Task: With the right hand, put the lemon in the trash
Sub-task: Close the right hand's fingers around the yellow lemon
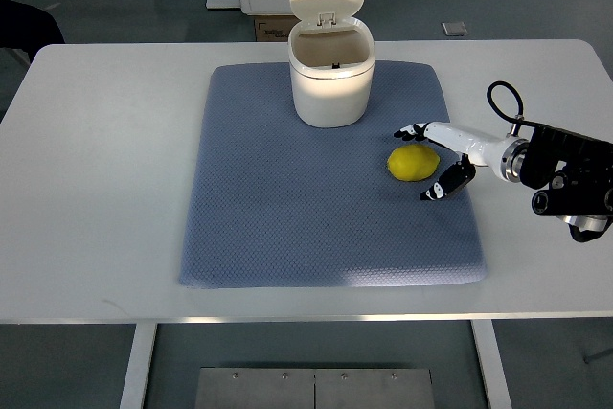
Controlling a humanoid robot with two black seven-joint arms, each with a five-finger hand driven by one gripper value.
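Right hand [450, 155] reaches in from the table's right edge, fingers spread wide on either side of the lemon [413, 163] and gripping nothing; whether the fingertips touch the fruit cannot be told. That lemon lies on the blue mat [287, 217], near its right edge. Toward the mat's far edge stands the white trash bin [331, 83], lid flipped up. Everything sits on the white table [96, 189].
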